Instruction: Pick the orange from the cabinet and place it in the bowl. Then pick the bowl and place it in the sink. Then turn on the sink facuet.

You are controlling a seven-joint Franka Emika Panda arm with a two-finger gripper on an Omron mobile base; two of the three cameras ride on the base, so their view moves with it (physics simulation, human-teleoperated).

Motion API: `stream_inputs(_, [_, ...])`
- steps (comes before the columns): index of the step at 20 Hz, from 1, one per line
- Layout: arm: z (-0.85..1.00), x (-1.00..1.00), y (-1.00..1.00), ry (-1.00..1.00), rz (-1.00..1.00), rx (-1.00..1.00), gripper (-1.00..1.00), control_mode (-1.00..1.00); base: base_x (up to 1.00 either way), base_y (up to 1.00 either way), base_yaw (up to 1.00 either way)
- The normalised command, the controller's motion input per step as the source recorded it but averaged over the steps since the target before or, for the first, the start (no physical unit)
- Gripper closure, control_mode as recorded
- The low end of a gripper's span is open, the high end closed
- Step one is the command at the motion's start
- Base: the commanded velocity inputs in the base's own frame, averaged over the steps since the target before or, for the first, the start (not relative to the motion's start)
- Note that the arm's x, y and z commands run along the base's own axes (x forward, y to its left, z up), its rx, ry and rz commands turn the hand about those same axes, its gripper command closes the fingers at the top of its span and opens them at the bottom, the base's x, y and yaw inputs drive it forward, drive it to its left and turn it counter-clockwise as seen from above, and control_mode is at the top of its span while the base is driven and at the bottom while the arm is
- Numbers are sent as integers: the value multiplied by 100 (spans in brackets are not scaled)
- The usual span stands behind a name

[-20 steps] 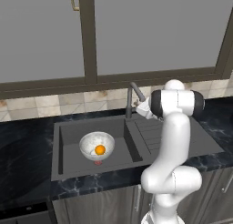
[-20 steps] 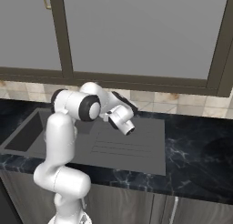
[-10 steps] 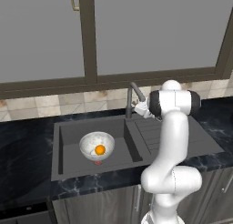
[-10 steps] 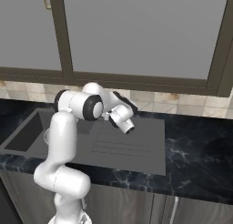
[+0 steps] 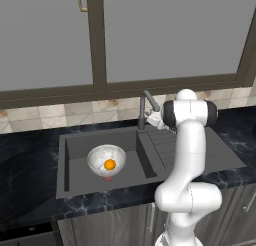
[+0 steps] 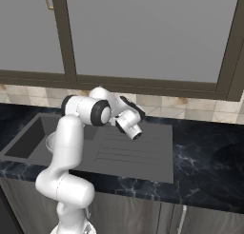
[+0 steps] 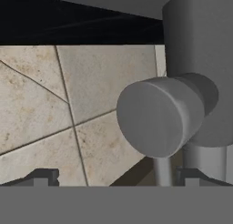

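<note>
orange [image 5: 110, 164]: sitting inside the bowl, left of centre in the left base view, a bit below the middle of the frame.

bowl [image 5: 98, 157]: white with speckles, down in the sink basin, upright, orange in the middle of it. A small red mark peeks out just under its lower edge.

sink [image 5: 75, 145]: dark grey basin in the centre-left of the left base view, ribbed drainboard running off to its right. In the right base view the drainboard takes up the middle and the basin sits at the far left, mostly behind the arm.

sink facuet [image 5: 145, 106]: slim dark tap at the back edge of the sink, just above centre in the left base view, right against the tiled wall. In the hand view its lever knob [image 7: 159, 116] is a big round grey end at centre right, with the thick stem behind it at upper right.

gripper [image 7: 116, 176]: jaws spread wide, nothing between them. The two finger tips poke up at the bottom left and bottom right of the hand view, with the lever knob just above and between them. Can't tell if anything is touching it.

cabinet [image 5: 165, 35]: pale grey panels in dark brown frames across the top of both base views, doors closed.

wall tiles [image 7: 59, 104]: beige, on the left half of the hand view.
</note>
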Motion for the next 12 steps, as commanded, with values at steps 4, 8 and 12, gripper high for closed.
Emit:
stream_inputs(4, [-2, 3, -18, 3, -1, 1, 100, -100, 0, 0, 0])
stream_inputs(8, [0, 0, -22, 5, -3, 5, 100, -100, 0, 0, 0])
stream_inputs(12, [7, 1, -28, 10, -5, 8, 100, -100, 0, 0, 0])
